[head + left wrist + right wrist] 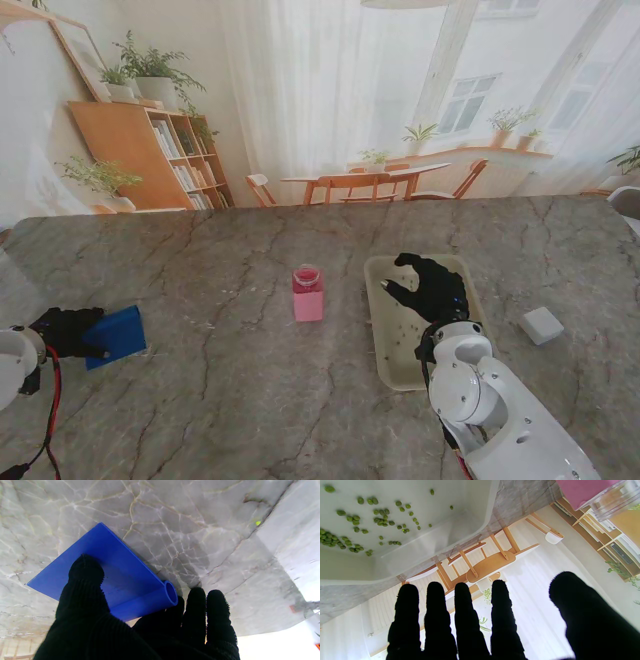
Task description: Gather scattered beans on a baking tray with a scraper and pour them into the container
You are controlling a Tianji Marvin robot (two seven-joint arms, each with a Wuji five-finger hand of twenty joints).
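A blue scraper (pixel 120 335) with a tube-shaped handle (pixel 147 600) lies at the table's left side. My left hand (pixel 65 330) is closing on it, thumb (pixel 86 572) on the blade and fingers (pixel 207 612) curled by the handle's end. The cream baking tray (pixel 385 345) sits right of centre, with small green beans (pixel 380 521) scattered over its floor. Over the tray's far half hovers my right hand (pixel 432 288), open, its fingers (pixel 467 620) straight and holding nothing. A pink container (pixel 307 293) with a clear top stands just left of the tray (pixel 420 547).
A small white box (pixel 541 325) lies on the marble table to the right of the tray. My right arm's white wrist housing (pixel 462 375) covers the tray's near end. The pink container (pixel 582 490) shows at the edge of the right wrist view.
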